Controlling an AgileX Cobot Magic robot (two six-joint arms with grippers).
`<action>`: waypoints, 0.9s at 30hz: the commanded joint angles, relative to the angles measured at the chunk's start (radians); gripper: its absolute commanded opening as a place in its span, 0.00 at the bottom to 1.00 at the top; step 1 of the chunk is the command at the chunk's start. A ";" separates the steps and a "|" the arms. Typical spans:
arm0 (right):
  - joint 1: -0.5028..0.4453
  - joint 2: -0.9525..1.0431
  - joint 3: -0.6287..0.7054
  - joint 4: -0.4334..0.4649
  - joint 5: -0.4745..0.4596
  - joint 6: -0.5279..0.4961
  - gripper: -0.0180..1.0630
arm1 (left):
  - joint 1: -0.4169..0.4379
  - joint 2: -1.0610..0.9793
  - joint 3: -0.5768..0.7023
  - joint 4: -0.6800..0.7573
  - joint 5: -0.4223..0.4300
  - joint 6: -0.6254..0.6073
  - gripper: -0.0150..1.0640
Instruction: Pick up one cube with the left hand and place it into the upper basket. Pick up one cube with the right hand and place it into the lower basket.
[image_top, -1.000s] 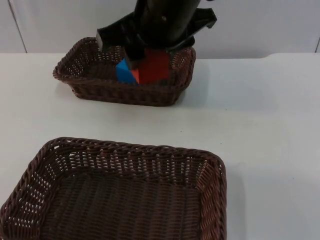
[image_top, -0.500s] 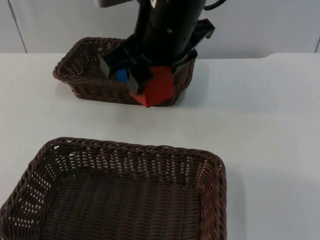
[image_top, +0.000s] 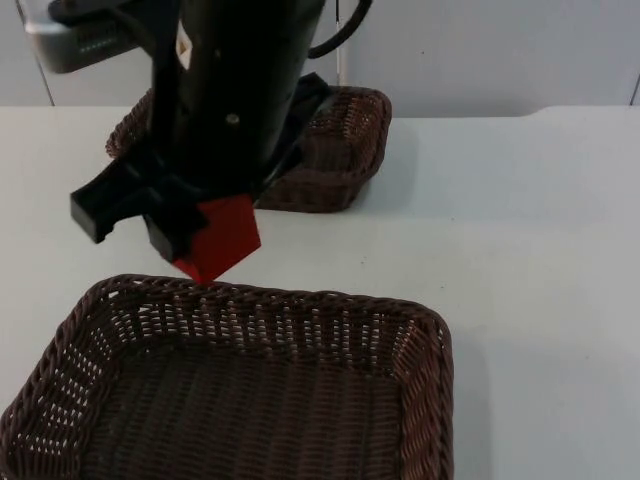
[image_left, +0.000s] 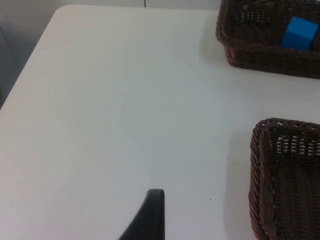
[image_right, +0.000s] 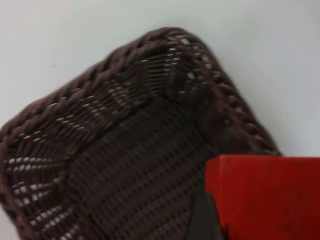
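1. While the right claw (image_top: 190, 240) hangs just above the far rim of the lower basket (image_top: 420, 330), it is clamped on a red cube (image_top: 222, 238), held tilted with one corner pointing down.
2. From the right wrist, the red cube (image_right: 265, 195) sits over the basket's weave (image_right: 125, 145), so the carry looks nearly at the drop point; holding it high likely keeps the cube clear of the rim.
3. Next the claw should travel a little farther over the basket floor, lower and let go; released here, the cube could strike the rim and bounce onto the table (image_top: 540, 220).
4. A blue cube (image_left: 300, 33) lies in the upper basket (image_left: 235, 50), so the left arm's share looks done.
5. The left claw waits over bare table (image_left: 125, 100), away from both baskets; one fingertip (image_left: 152, 210) is seen, and I cannot tell whether that claw is wide or narrow.
6. The upper basket (image_top: 345, 150) stands at the far side, partly behind the right arm.
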 joint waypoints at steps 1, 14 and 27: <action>0.020 -0.021 -0.004 -0.002 -0.012 -0.005 0.02 | 0.002 -0.004 0.004 0.004 -0.001 -0.004 0.85; 0.068 -0.040 0.154 -0.005 -0.144 0.014 0.02 | 0.002 -0.004 0.004 0.004 -0.001 -0.004 0.85; 0.068 -0.141 0.452 -0.009 -0.427 0.003 0.02 | 0.002 -0.004 0.004 0.004 -0.001 -0.004 0.85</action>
